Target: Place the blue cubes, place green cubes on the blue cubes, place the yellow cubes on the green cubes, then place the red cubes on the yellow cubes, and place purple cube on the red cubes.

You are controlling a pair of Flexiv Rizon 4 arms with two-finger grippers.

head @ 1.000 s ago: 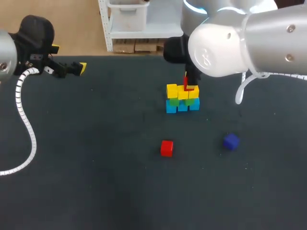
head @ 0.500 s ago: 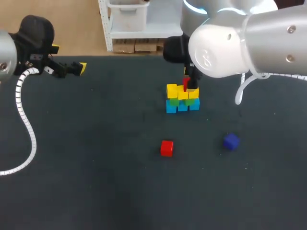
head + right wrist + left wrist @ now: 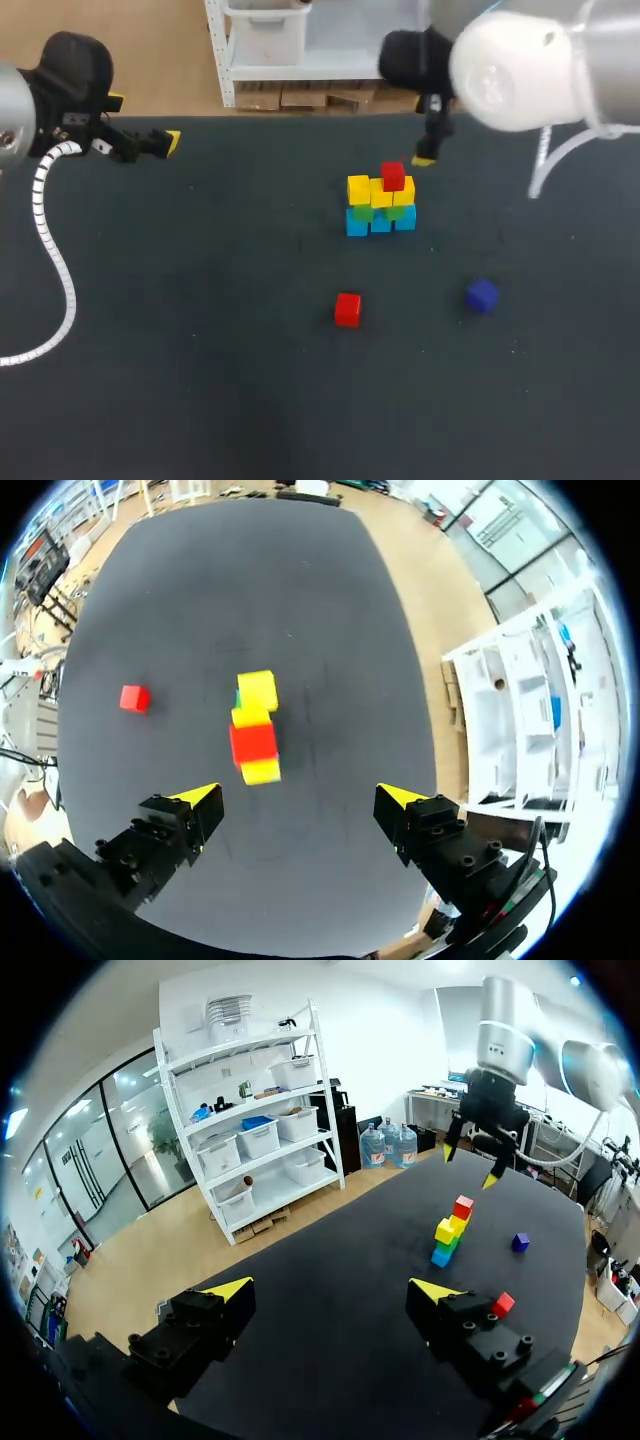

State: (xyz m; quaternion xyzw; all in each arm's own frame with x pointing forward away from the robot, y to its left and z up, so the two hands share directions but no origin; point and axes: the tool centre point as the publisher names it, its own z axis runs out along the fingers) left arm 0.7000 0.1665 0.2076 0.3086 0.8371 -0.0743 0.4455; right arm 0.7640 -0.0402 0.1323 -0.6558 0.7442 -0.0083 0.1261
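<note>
**Cubes: one red up, one loose**

My right jaws and left jaws both stand spread, empty. One red cube (image 3: 393, 177) sits atop the stack (image 3: 380, 207). The loose red cube (image 3: 347, 309) lies on the worktop (image 3: 200, 350) well apart from it, with the purple cube (image 3: 482, 296) off to its right. I judge the loose red cube light, rigid and smooth-faced: pinch two opposite flat sides, squarely centred.

Green cubes (image 3: 238, 694) mostly beneath yellow cubes (image 3: 258, 689)
</note>
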